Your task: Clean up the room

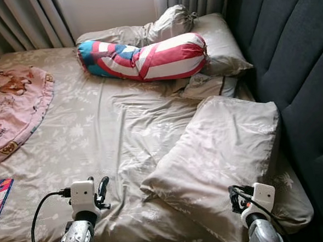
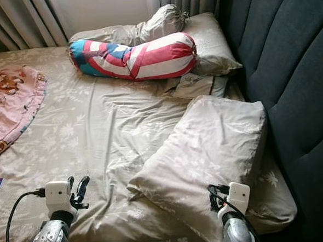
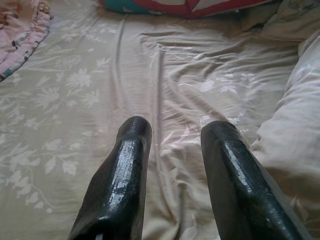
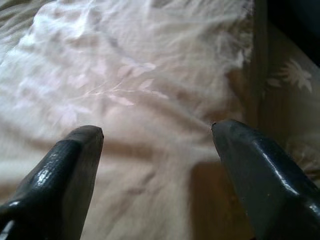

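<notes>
i'm hovering the right gripper (image 4: 157, 135), fingers spread and empty, just above the big pillow (image 1: 218, 150) lying askew near the headboard (image 1: 295, 63); left gripper (image 3: 177, 132) released over the sheet (image 1: 107, 130). best pinching a corner.

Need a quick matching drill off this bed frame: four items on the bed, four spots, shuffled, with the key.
Things:
1. bolster pillow
2. large beige pillow
3. pink blanket
4. left gripper

Places:
A. left edge of the bed
B. over the sheet near the front edge, fingers open
C. far end, by the curtains
D. right side, along the dark headboard, right gripper open over it

Pairs: 1-C, 2-D, 3-A, 4-B
</notes>
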`<state>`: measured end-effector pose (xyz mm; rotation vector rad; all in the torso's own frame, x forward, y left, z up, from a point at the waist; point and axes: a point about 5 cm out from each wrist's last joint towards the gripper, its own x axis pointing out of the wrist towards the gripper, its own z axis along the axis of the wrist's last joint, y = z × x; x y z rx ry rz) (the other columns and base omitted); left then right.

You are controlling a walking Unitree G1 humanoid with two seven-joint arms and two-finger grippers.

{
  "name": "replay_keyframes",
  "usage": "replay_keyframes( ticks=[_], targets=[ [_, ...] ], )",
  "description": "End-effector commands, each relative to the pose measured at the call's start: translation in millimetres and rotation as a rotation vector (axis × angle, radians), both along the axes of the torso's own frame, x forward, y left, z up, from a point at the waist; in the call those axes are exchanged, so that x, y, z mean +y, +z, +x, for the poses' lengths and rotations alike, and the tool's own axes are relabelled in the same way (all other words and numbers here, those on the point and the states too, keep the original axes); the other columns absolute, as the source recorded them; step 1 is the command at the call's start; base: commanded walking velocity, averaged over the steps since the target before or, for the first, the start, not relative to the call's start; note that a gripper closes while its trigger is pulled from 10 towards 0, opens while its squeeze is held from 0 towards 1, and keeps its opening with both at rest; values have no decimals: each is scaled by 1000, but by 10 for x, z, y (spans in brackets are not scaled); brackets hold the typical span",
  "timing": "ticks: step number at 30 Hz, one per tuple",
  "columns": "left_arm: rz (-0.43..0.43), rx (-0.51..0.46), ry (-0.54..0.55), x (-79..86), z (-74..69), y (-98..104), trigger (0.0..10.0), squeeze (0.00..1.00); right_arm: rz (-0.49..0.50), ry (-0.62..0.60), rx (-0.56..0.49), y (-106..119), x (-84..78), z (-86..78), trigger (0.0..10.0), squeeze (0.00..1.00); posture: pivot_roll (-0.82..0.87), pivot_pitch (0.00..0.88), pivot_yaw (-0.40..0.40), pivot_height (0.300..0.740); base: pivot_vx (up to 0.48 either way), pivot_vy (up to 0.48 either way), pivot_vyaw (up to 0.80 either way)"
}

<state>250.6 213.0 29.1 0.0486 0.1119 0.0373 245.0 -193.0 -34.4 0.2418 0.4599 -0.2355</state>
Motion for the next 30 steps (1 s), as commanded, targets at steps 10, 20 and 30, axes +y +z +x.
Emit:
replay_keyframes(
  ticks=[10,20,30],
  targets=[
    [18,35,-23,3,-74,-18,10000,0,90,-56,98,-83,67,-17,10000,1000,-76,137,25,740,0,0,0],
    [31,54,-45,29,-96,-4,10000,0,95,-68,16,49,7,126,10000,0,-80,166,41,731,0,0,0],
    [24,64,-55,-23,-137,3,10000,0,90,-108,23,14,-67,57,10000,0,-76,177,40,691,0,0,0]
  ],
)
